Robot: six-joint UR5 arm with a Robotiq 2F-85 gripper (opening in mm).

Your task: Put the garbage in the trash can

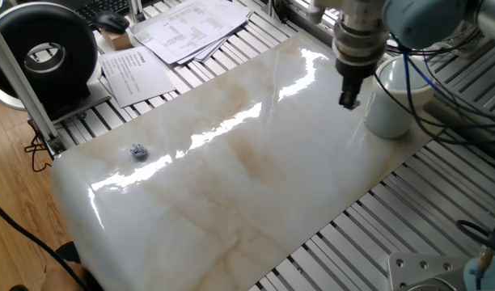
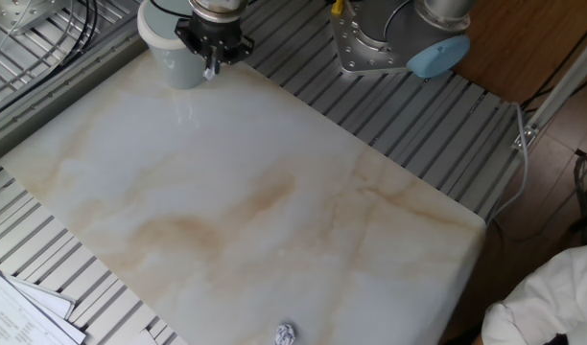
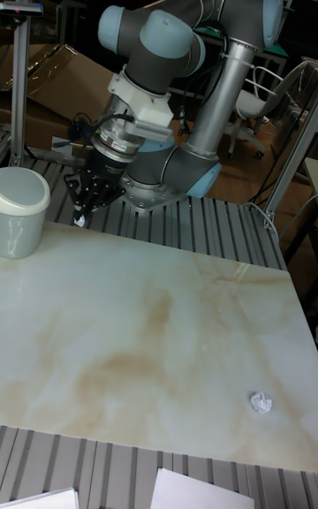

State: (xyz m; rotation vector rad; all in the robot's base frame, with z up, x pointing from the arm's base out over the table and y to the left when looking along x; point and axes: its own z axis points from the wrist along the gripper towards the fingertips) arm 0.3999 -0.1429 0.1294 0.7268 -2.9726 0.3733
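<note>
A marble-patterned bench (image 1: pixel 231 170) is seen. Printed paper sheets (image 1: pixel 187 28) and a round black device (image 1: pixel 45 50) are set beside it on metal slats (image 2: pixel 418 125).

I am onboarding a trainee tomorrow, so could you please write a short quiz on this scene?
1. True or false: the loose paper wad lies inside the white trash can.
2. The gripper is: A) over the printed sheets, B) beside the white trash can, C) touching the loose paper wad.
3. What does the gripper seem to pinch?
Key: 1 false; 2 B; 3 a second paper wad.
</note>
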